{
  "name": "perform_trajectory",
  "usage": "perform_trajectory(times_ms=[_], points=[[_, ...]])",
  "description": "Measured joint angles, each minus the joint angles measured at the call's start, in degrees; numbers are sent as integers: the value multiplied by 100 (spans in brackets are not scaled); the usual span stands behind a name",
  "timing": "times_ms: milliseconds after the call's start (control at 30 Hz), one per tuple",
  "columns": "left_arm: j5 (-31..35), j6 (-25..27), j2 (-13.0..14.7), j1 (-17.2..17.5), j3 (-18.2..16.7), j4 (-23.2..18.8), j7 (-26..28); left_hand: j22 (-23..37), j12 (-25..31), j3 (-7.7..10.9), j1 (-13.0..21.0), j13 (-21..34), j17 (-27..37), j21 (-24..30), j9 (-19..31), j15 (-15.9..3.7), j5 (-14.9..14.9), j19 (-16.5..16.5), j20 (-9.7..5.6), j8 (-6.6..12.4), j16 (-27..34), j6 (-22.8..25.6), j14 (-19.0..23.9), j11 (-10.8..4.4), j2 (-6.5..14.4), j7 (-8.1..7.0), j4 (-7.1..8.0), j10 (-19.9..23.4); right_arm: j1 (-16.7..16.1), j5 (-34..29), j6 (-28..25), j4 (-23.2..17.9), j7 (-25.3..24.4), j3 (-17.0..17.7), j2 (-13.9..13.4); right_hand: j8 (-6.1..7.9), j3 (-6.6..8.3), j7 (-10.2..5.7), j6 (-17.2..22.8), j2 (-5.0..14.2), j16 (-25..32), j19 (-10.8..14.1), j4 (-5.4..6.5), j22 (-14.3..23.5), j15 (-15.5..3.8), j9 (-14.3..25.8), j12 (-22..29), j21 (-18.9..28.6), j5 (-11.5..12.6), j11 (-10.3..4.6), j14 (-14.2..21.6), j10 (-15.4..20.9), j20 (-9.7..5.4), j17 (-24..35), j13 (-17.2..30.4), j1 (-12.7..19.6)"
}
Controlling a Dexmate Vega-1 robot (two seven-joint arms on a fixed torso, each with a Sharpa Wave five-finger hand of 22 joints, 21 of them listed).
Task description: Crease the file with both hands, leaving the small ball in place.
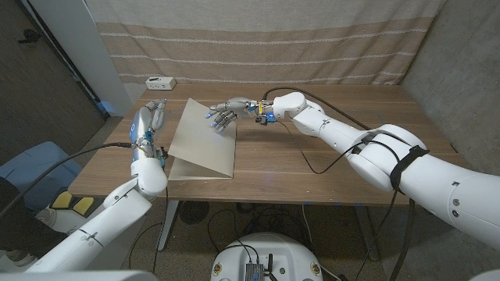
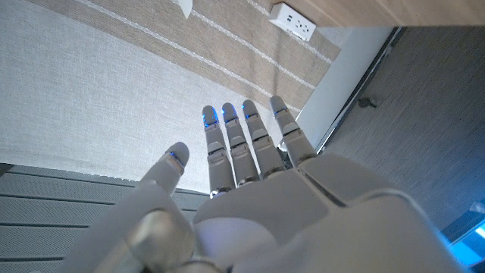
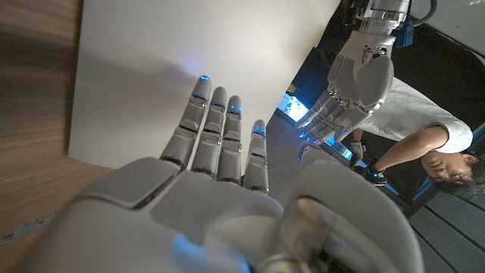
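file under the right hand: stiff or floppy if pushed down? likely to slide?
Probably semi-stiff: the file holds a raised flap without sagging. Likely light, since it is a thin sheet. It may slide on the smooth wooden table when the right robot hand presses its upper flap.

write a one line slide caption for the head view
Right hand hovers over the raised flap of the file; left hand moves, part open, beside its left edge.

Wooden table (image 1: 328,168) before a striped curtain (image 1: 258,47).
White power strip (image 1: 160,81) at the table's far left edge, seen too in the left wrist view (image 2: 293,21); blue chair (image 1: 35,168) off to the left; person in a white shirt (image 3: 424,144) in the right wrist view.
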Motion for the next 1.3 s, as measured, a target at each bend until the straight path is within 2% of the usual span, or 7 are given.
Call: perform_trajectory(times_ms=[333, 467, 700, 767, 967, 1000, 1300], points=[[633, 171, 70, 83, -61, -30, 59, 0, 4, 154, 214, 0, 0, 0, 0, -85, 63, -54, -54, 22, -46, 313, 133, -36, -63, -48, -273, 203, -30, -66, 8, -82, -139, -44, -4, 0, 61, 0, 62, -39, -25, -41, -102, 5, 1, 0, 0, -92, -3, -2, -148, -2, -40, 0, 0, 39], [719, 473, 109, 80, -61, -60, -285, 0, -90, 104, 238, -1, 1, 0, -1, -129, 63, -31, 94, -83, -133, 241, -49, -90, -93, -119, -334, 107, -92, -86, -9, -250, -204, -66, -88, 0, 171, -31, 194, -47, -95, -158, -212, 29, -31, 0, -61, -219, -41, -31, -402, -178, -110, -23, 0, 107], [696, 1064, 109, 80, -61, -60, -1147, -1, -156, 107, 197, 27, 1, 0, -1, -138, 63, -52, 132, -150, -175, 174, -166, -104, -196, -140, -381, 39, -202, -86, -9, -707, -204, -162, -315, 0, 290, -84, 309, -60, -129, -310, -378, 29, -112, 1, -91, -333, -41, -93, -646, -301, -81, -27, 0, 242], [656, 1183, 419, -297, 315, -138, -1409, -12, -176, 156, 290, 27, 1, 0, 23, -138, 74, -53, 133, -150, -175, 174, -165, -104, -103, -140, -426, 39, -223, -509, -150, -842, -811, -211, -385, -31, 293, -92, 318, -91, -129, -319, -425, 29, -113, 1, -91, -366, -41, -92, -668, -301, -90, -27, 0, 272], [558, 1326, 471, -408, 437, -71, -1886, -18, -176, 276, 402, 27, 1, 0, 28, -138, 86, -32, 111, -150, -175, 283, -165, -108, 74, -141, -478, 36, -245, -928, -198, -1138, -1252, -352, -544, -32, 372, -94, 381, -121, -128, -319, -549, 29, -174, 1, -91, -385, -41, -93, -728, -301, -91, -53, 0, 377], [534, 1343, 546, -592, 650, 50, -2007, -18, -176, 276, 420, 27, 1, 0, 28, -137, 86, -32, 111, -150, -175, 291, -165, -114, 92, -149, -478, 29, -245, -928, -198, -1186, -1252, -391, -575, -32, 396, -88, 384, -120, -128, -319, -573, 29, -174, 1, -91, -412, -41, -114, -728, -322, -91, -53, 1, 378], [392, 1360, 628, -856, 978, 242, -2436, -18, -222, 295, 443, 27, 1, -47, 28, -127, 85, -125, 18, -215, -175, 259, -215, -87, 114, -118, -497, 3, -197, -1669, -270, -1421, -1888, -633, -724, -32, 490, -113, 460, -54, -100, -332, -714, 28, -259, 1, -66, -457, -41, -187, -747, -267, -105, -49, 1, 492]])
